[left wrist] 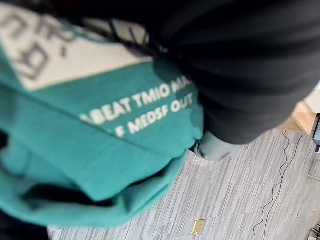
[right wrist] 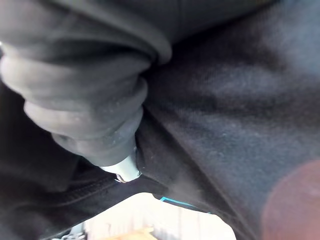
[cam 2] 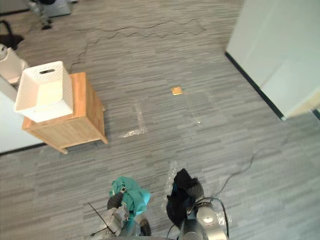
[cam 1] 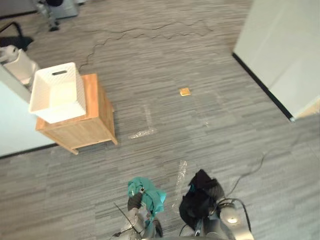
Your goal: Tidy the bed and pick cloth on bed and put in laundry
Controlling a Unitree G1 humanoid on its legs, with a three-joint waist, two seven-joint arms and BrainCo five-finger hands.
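Nearby, the left hand (cam 1: 135, 202) carries a bunched teal cloth (cam 1: 150, 195) and the right hand (cam 1: 215, 191), just beside it, a black cloth (cam 1: 196, 202). The cloths partly cover both hands, which hold them. Far left, a white basket (cam 1: 55, 102) sits on a wooden cabinet (cam 1: 95, 125).

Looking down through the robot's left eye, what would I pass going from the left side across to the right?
white basket → teal cloth → black cloth → white wall
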